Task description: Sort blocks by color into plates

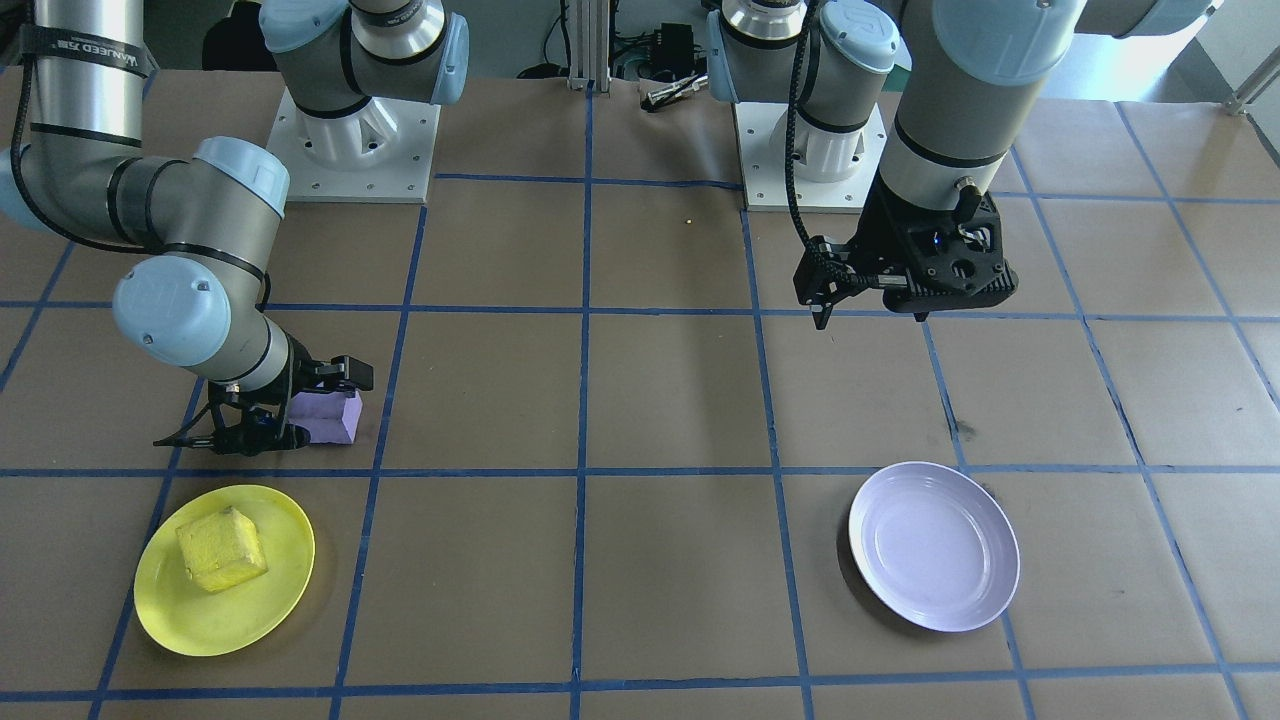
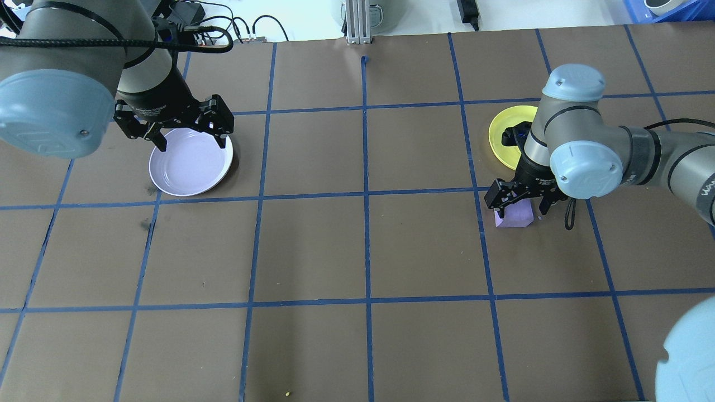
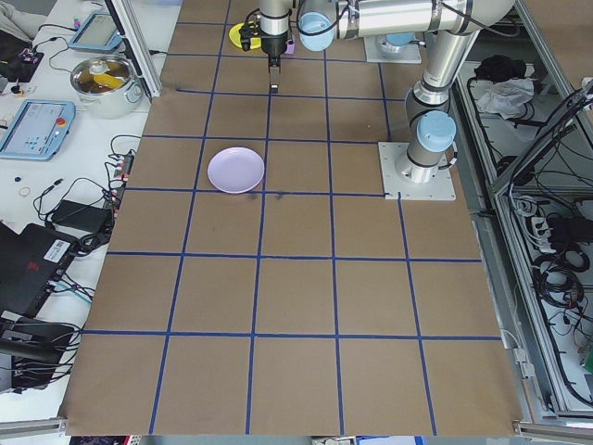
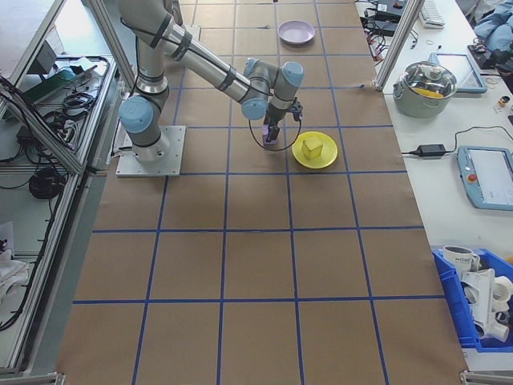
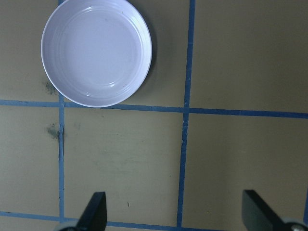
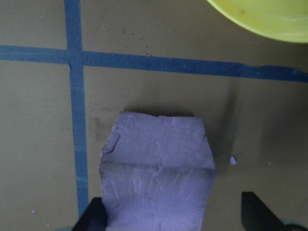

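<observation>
The light purple block point(image 6: 159, 168) lies on the brown table between the fingers of my right gripper point(image 6: 173, 214), which is open and low around it; a gap shows on the block's right side. In the overhead view this right gripper point(image 2: 522, 211) straddles the purple block point(image 2: 514, 216) just short of the yellow plate point(image 2: 503, 142). The yellow block point(image 1: 220, 548) rests inside the yellow plate point(image 1: 285, 600). My left gripper point(image 5: 175, 211) hangs open and empty above the table, near the lavender plate point(image 5: 96, 50), which holds nothing.
Blue tape lines divide the brown paper tabletop point(image 2: 363, 251) into squares. The two arm bases point(image 1: 350, 140) point(image 1: 810, 150) stand at the robot's side. A bench with a lidded pot point(image 4: 433, 80) and a tablet point(image 4: 485, 172) runs along the far side.
</observation>
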You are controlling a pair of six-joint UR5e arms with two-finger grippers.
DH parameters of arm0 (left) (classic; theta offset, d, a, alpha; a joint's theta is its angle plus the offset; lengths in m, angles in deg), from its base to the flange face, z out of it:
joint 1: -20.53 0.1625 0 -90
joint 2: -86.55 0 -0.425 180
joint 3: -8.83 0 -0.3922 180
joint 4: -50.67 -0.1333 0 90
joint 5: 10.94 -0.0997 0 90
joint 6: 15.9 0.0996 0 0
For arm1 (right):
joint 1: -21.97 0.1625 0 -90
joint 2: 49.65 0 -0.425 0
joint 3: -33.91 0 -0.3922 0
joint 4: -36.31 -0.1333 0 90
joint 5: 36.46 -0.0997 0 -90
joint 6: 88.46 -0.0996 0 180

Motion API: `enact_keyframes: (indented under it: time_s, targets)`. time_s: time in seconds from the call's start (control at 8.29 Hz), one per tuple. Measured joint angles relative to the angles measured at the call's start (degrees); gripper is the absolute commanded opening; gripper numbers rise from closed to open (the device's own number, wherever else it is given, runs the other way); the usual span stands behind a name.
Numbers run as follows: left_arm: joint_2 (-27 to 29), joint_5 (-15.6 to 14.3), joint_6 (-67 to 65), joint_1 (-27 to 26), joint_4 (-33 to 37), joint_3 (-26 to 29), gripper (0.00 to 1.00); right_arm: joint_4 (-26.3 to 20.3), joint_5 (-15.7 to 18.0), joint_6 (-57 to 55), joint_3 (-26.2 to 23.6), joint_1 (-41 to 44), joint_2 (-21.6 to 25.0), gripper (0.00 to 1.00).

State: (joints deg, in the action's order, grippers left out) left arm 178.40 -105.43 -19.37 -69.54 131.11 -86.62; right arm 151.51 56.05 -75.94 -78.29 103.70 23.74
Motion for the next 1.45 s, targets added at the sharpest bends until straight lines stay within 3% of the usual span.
enact_keyframes:
  time_s: [0.72, 0.84, 1.09, 1.21, 1.45]
  targets:
    - [-0.09, 0.66, 0.19, -0.06, -1.07, -0.09, 1.00, -0.32, -0.43, -0.12, 2.59, 0.06, 0.67, 1.00]
    - [-0.29, 0.67, 0.12, -0.06, -1.12, -0.09, 1.00, -0.49, -0.61, -0.17, 2.91, 0.08, 0.69, 0.92]
    - [-0.27, 0.40, 0.12, -0.03, -1.16, -0.05, 1.00, -0.01, -0.69, -0.15, 1.54, 0.10, 0.26, 0.26]
    - [-0.23, 0.36, 0.13, -0.03, -1.16, -0.02, 1.00, 1.76, -0.45, -0.14, -0.22, 0.10, -0.25, 0.00]
    - [-0.13, 0.36, 0.13, -0.03, -1.16, 0.00, 1.00, 4.29, -0.28, -0.19, -1.74, 0.11, -0.42, 0.00]
